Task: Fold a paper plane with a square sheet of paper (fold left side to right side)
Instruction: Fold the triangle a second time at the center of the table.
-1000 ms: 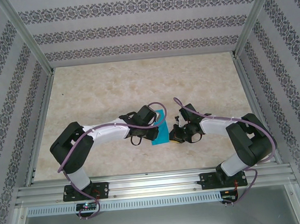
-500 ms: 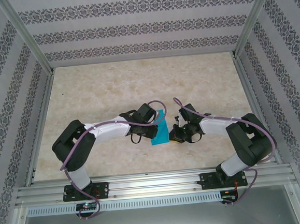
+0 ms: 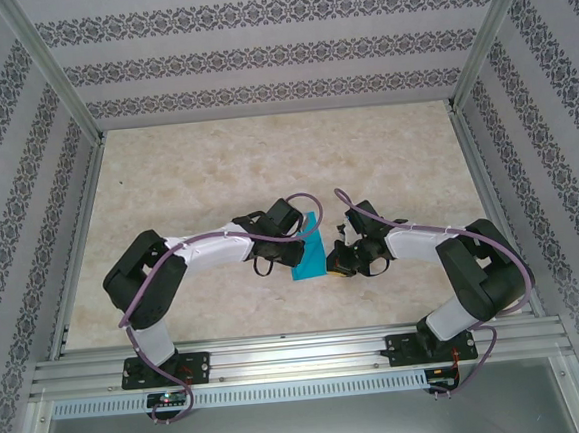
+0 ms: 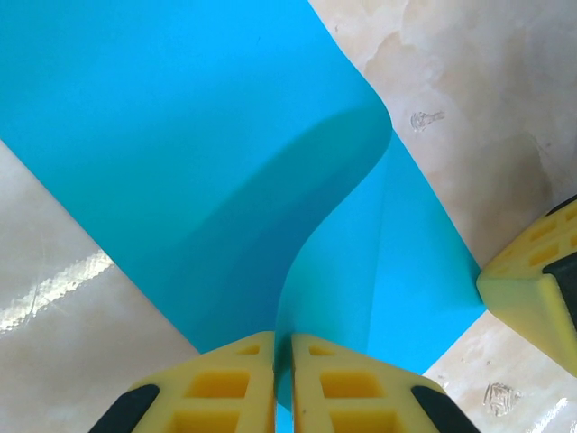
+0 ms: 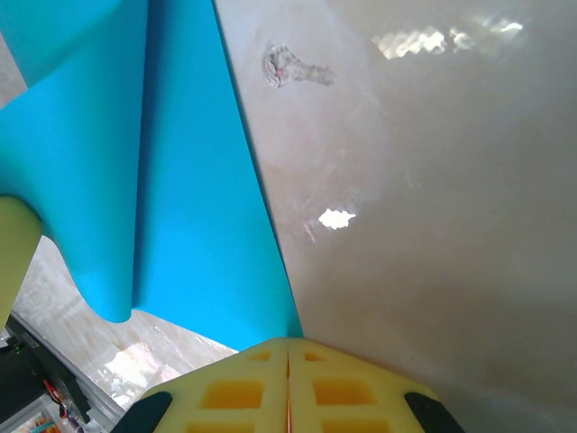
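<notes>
The left gripper point(image 4: 282, 383) is clamped on an edge of the sheet of paper point(image 4: 180, 153), which rises from between its fingers and curls over in a loose wave — part lifted, the rest lying flat on the table point(image 3: 216, 172) between the two arms. The right gripper point(image 5: 288, 388) is pressed closed just beside it, its fingertips meeting the sheet's pointed corner — whether that corner is actually nipped between them cannot be told.

I see a beige marble-look tabletop point(image 3: 216, 172) boxed by grey floral-banded wall panels point(image 3: 267, 53), an aluminium rail point(image 3: 300, 354) along its near edge; soft glare point(image 5: 424, 41), probably from overhead lighting.
</notes>
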